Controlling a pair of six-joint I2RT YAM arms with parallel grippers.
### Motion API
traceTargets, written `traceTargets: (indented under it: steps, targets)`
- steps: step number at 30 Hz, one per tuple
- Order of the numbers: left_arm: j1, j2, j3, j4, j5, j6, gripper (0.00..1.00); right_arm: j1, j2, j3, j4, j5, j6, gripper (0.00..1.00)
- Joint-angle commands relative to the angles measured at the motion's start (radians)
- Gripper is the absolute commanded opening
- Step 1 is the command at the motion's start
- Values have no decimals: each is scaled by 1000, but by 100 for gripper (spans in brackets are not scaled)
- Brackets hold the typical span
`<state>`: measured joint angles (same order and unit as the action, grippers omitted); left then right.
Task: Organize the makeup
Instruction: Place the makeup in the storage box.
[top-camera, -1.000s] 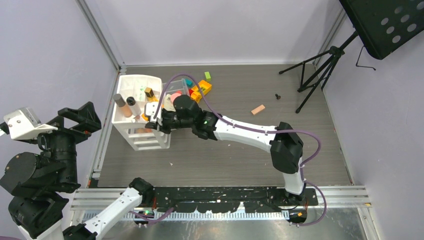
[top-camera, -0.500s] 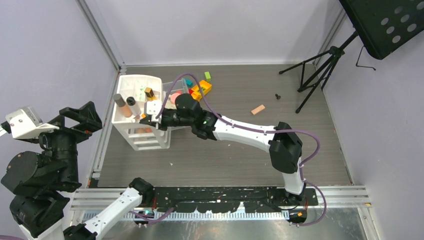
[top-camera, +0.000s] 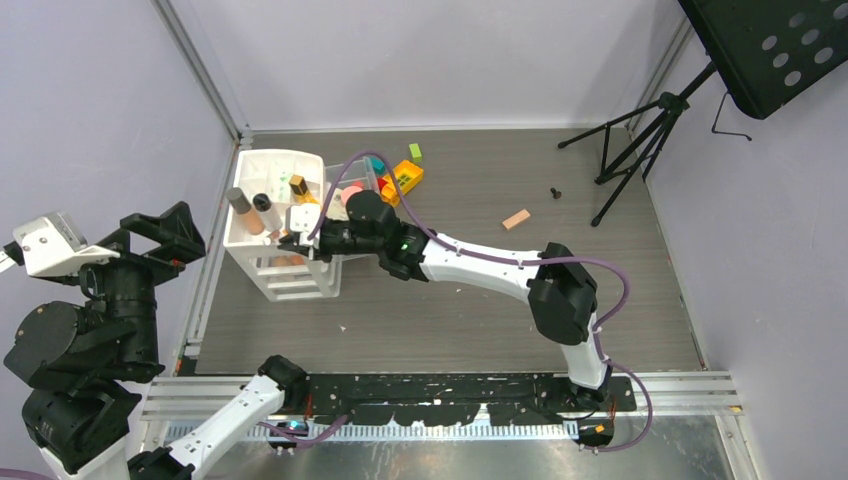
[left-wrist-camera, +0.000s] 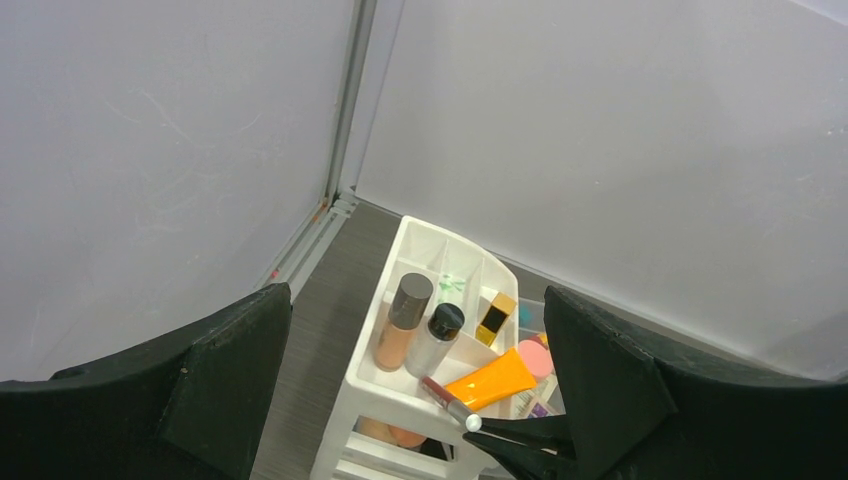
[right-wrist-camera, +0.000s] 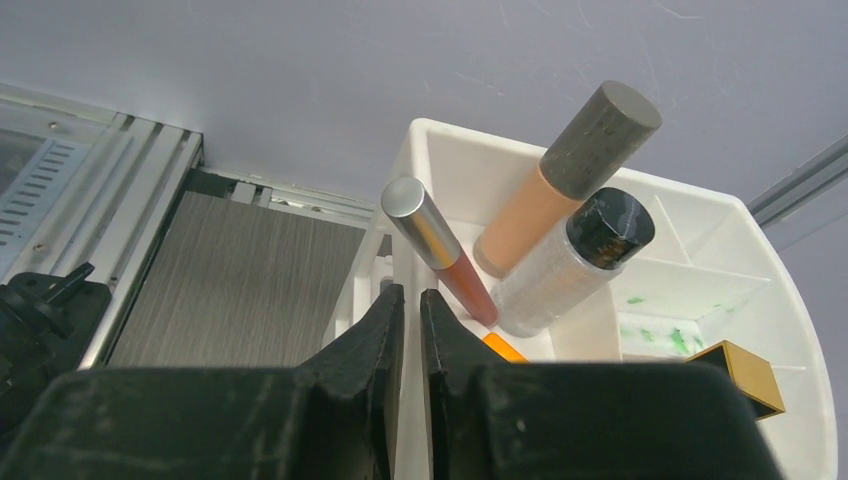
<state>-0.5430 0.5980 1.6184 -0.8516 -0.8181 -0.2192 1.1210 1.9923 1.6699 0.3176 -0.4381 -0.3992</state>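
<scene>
A white tiered organizer (top-camera: 262, 165) stands at the table's left. Its top holds a beige bottle with a grey cap (right-wrist-camera: 560, 170), a clear bottle with a black cap (right-wrist-camera: 570, 260), a gold-black lipstick (left-wrist-camera: 495, 318), an orange tube (left-wrist-camera: 495, 380) and a red lip gloss with a silver cap (right-wrist-camera: 440, 250) leaning on the front rim. My right gripper (right-wrist-camera: 410, 295) is shut and empty, its tips just by the gloss's cap at the organizer's front wall. My left gripper (left-wrist-camera: 420, 400) is wide open and empty, raised off the table's left side (top-camera: 165, 245).
A clear tray (top-camera: 350, 180) with a pink compact (top-camera: 352, 192) sits right of the organizer. A yellow-and-red toy brick (top-camera: 405, 177) and a green block (top-camera: 415, 151) lie beside it. A beige tube (top-camera: 516, 219) lies mid-table. A black tripod (top-camera: 625, 150) stands at the right.
My right gripper has moved slightly left along the organizer's front. The left arm has barely moved.
</scene>
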Motion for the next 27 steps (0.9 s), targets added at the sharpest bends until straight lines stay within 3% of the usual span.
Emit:
traceTargets:
  steps: [1, 27]
  targets:
    - [-2, -7, -4, 46, -2, 23, 100, 3, -3, 53, 67, 21, -21, 17]
    - [-5, -20, 3, 42, -7, 41, 100, 34, 135, 221, 73, 66, -29, 19]
